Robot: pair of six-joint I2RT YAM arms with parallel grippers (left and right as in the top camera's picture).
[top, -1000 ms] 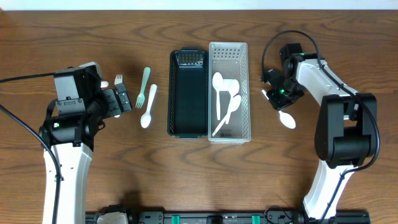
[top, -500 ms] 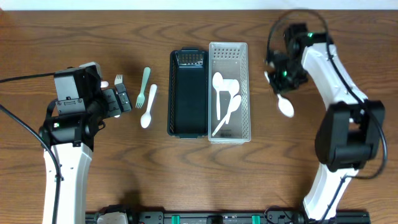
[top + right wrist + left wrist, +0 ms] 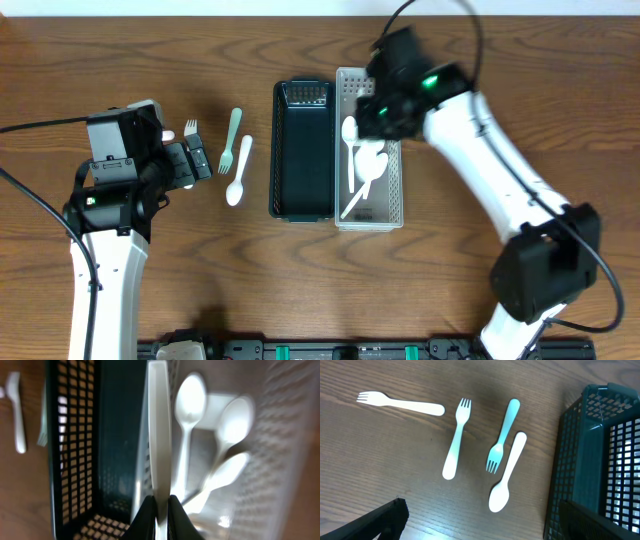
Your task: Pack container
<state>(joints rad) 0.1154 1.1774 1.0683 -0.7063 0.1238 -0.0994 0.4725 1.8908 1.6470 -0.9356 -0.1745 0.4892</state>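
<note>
Left fingers [image 3: 382, 521] stand apart and empty over the worktop [image 3: 380, 460], where forks [image 3: 456, 442] and a white spoon [image 3: 507, 480] lie unpacked beside the dark green basket [image 3: 277, 165]. Right fingers [image 3: 146, 514], out beyond the white basket [image 3: 386, 207] a second ago, now grip a carried spoon [image 3: 160, 435] by the handle above the packed spoons [image 3: 190, 400], so a drop looks near. Its bowl shows just below the gripper in the overhead view.
</note>
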